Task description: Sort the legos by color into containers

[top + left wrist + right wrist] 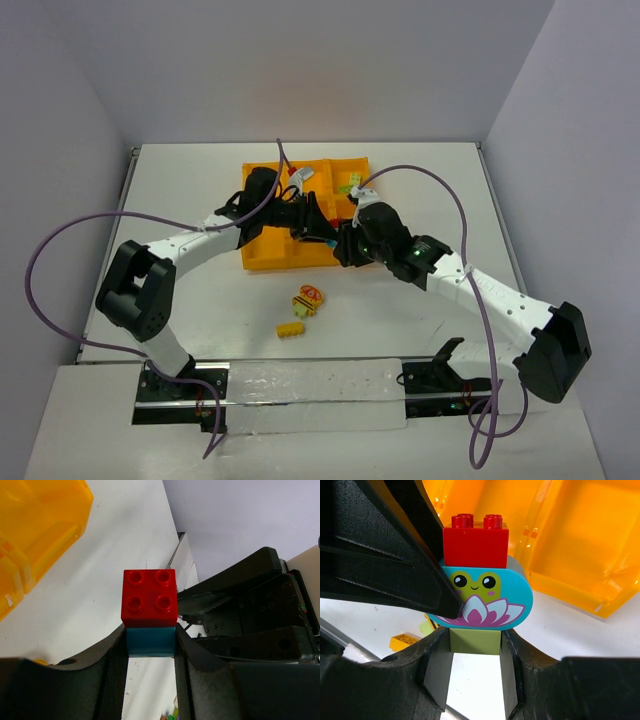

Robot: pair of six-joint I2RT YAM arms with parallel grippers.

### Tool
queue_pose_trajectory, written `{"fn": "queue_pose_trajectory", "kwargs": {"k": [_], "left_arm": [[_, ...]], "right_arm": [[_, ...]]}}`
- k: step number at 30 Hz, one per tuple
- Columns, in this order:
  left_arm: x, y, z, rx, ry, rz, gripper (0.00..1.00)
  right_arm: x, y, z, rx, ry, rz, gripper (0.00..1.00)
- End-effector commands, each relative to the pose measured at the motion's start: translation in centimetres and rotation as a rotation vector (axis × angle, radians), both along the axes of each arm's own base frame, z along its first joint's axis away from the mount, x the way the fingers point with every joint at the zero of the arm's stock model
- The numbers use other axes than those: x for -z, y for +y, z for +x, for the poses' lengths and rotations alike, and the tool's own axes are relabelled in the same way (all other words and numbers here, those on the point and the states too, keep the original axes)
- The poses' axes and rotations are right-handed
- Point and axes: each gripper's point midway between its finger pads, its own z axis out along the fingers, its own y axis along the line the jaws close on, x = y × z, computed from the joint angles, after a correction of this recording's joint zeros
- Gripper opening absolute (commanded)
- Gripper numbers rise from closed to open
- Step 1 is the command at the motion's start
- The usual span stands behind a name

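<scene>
One lego cluster is held between both grippers just above the near edge of the orange-yellow tray. It is a red brick on a teal-blue piece with a lotus picture, and an olive-green brick below. My left gripper is shut on the teal-blue piece. My right gripper is shut on the green brick. In the top view the left gripper and the right gripper meet tip to tip. Lime green legos lie in the far right well.
A yellow brick and a red-and-yellow cluster lie on the white table near the tray's front. The yellow brick also shows in the right wrist view. A purple cable runs over each arm.
</scene>
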Motion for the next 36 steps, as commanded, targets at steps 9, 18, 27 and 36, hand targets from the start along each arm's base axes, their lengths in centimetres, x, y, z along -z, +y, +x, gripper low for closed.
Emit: {"fn": "queue_pose_trajectory", "kwargs": {"k": [9,18,27,36], "left_arm": [[-5.0,0.8,3.0,-0.092,-0.095,-0.060,0.00],[-6.9,0.9,4.1,-0.159,-0.057,-0.132,0.00],[-7.5,8.8,9.1,-0.492,-0.166,0.087,0.00],[-7.5,15.6,10.4,-0.649,-0.240,0.224,0.00]], "right_arm": [[-1.3,-0.9,-0.6,-0.029,-0.110,0.013,0.00],[0.7,-2.6,-0.2,0.028,-0.138,-0.097,0.00],[-3.0,-4.6,5.4,0.260,-0.135,-0.103,0.00],[-4.7,-4.0,16.2,0.370,-0.082,-0.044,0.00]]}}
